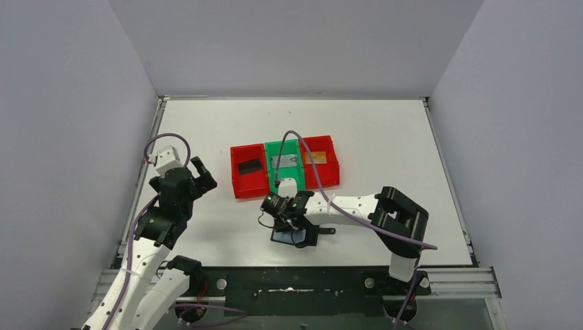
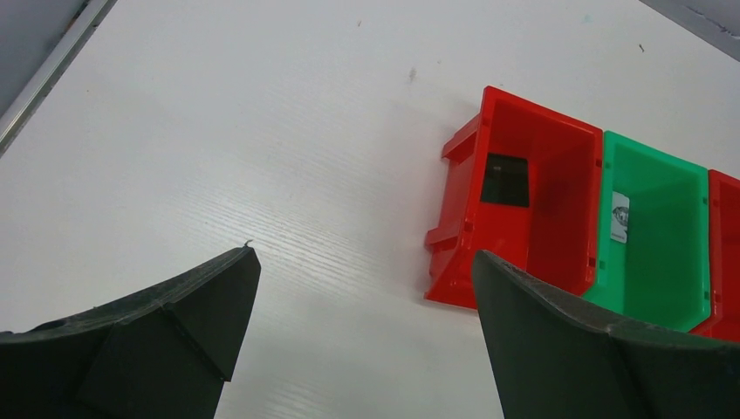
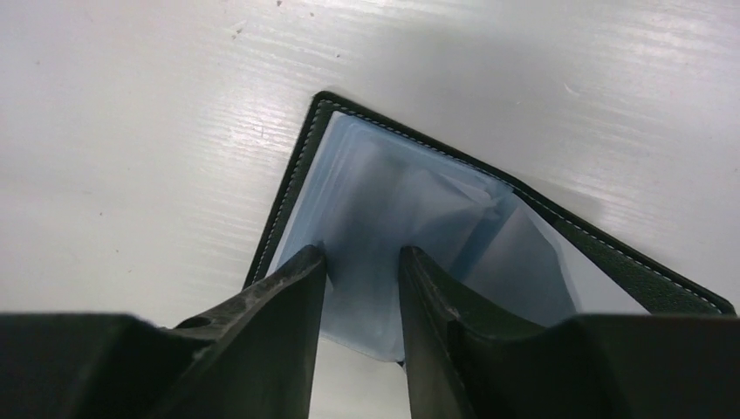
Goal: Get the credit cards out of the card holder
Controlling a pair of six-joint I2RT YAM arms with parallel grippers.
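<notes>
likely the trouble from here was a snag: if the right gripper (image 3: 362, 255) closed on a loose blue-grey pocket and lifted, the whole card holder (image 3: 393, 192) could drag or fold shut, since nothing pinned it down. its jaws stood partly apart with a narrow gap, the tips at the holder's pocket lining, touching it or just above, and no card showed between them. the holder lay spread open on the table (image 1: 385, 137). just beyond the holder sat three bins in a row: the black card (image 1: 249, 166) in the left red bin (image 1: 240, 187), the silver-grey card (image 1: 287, 162) in the green bin (image 1: 273, 175), the orange-gold card (image 1: 315, 157) in the right red bin (image 1: 330, 179), so the pockets looked emptied. well left of the holder, the left gripper (image 2: 365, 255) hung spread wide, holding nothing.
</notes>
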